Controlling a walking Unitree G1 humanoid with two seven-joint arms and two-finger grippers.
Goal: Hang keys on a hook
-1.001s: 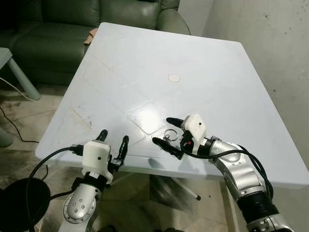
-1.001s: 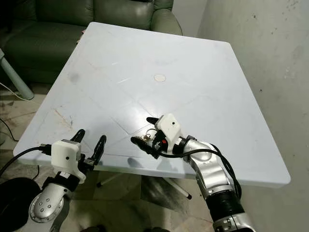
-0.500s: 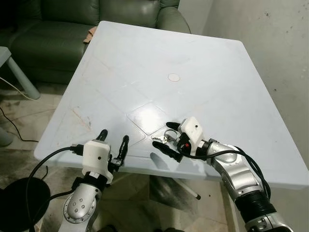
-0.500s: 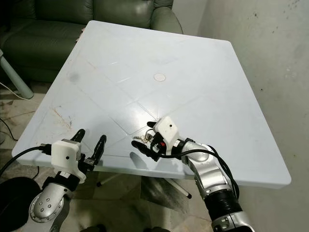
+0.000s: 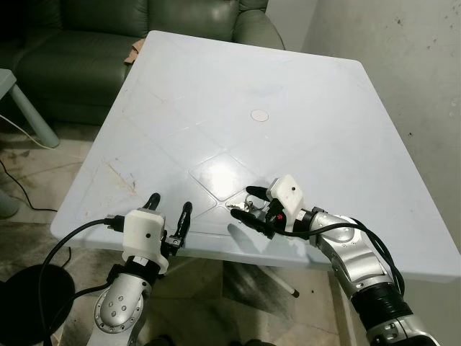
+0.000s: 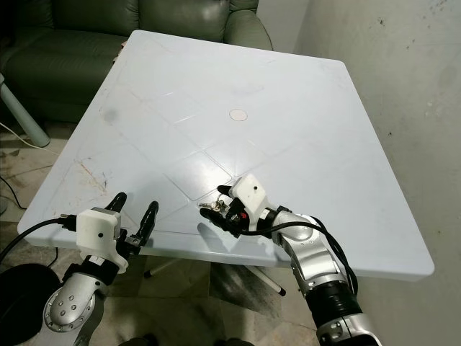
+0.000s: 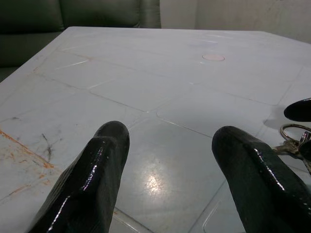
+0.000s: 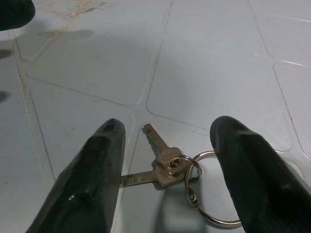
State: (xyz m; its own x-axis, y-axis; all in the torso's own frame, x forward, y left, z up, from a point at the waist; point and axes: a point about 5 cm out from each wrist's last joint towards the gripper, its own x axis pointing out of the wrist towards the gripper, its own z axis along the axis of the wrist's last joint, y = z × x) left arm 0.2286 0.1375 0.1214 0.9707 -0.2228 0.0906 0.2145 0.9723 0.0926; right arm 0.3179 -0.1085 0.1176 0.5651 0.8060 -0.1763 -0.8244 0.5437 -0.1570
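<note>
Your right gripper sits low over the near edge of the table, at about 5 o'clock from the table's middle. Its two black fingers are spread wide, one to each side of the keys, and neither finger touches them. The keys lie flat on the table between the fingertips: two small keys fanned out from a ring, with the ring lying nearer the wrist than the blades. In the head views you can see the keys as a small glint just ahead of the gripper's white housing.

Your left gripper is at the table's near edge, at about 9 o'clock from the right one and well apart from it. Its fingers are also open wide and hold nothing; from its wrist camera you can see the ring off at the right edge.

A small round mark sits near the table's middle. A dark green sofa stands beyond the table at 11 o'clock.
</note>
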